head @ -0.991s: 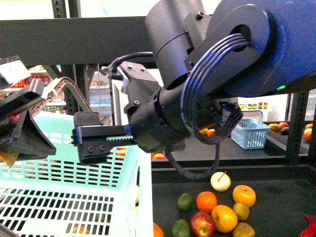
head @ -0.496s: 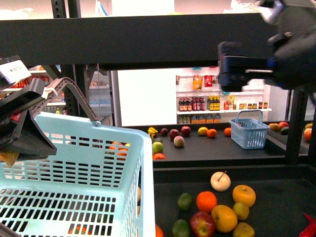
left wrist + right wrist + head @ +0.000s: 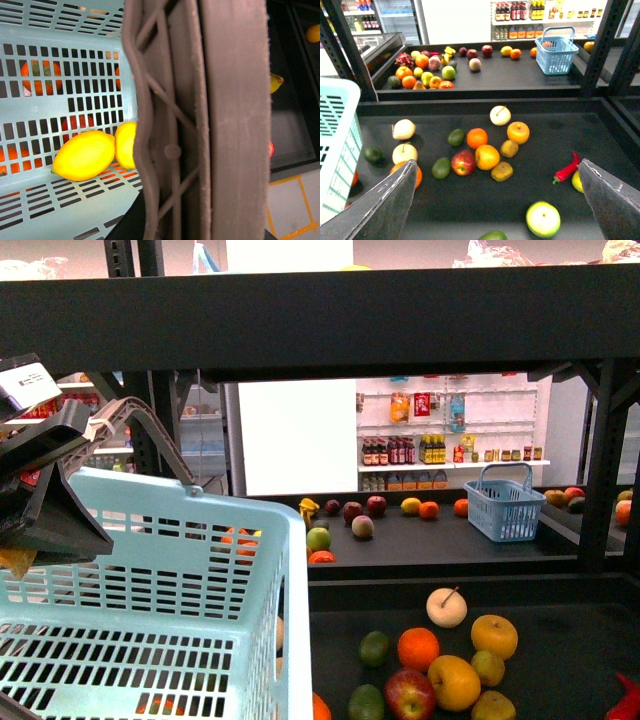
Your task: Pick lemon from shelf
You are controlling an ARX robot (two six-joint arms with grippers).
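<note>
Gone from front view, right gripper (image 3: 495,200), wide open, empty; two lemons (image 3: 84,155) in basket (image 3: 30,65); left gripper's state unclear.

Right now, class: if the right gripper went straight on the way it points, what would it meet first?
Probably the black shelf deck or the fruit cluster around the red apple; depth is unclear. The right gripper is open above it.

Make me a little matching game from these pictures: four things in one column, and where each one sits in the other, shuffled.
Things:
1. lemon
2. red chili pepper
3. small blue basket
4. red apple

Places:
A. on the far deck, at its right end
B. inside the light blue basket
C. in the fruit cluster on the near deck
D. apart from the cluster, by the near deck's right side

Pairs: 1-B, 2-D, 3-A, 4-C
</note>
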